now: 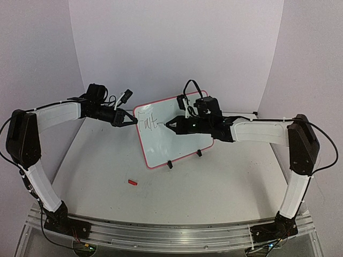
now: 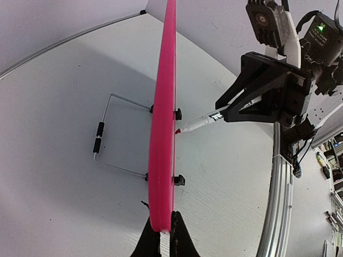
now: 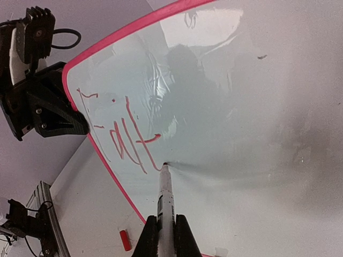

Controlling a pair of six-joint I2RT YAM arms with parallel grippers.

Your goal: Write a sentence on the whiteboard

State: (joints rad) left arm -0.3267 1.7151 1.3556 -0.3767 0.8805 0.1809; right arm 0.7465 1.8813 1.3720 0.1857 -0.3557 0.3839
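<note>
The whiteboard stands propped on the table, pink rim edge-on in the left wrist view. My left gripper is shut on its left edge. Red letters of the sentence, reading roughly "Fait", sit at the board's upper left. My right gripper is shut on a white marker, whose red tip touches the board just right of the last letter. From the left wrist view the marker points at the board face.
A small red marker cap lies on the table in front of the board. A wire stand props the board from behind. Two black clip feet hold its lower edge. An aluminium rail runs along the near edge.
</note>
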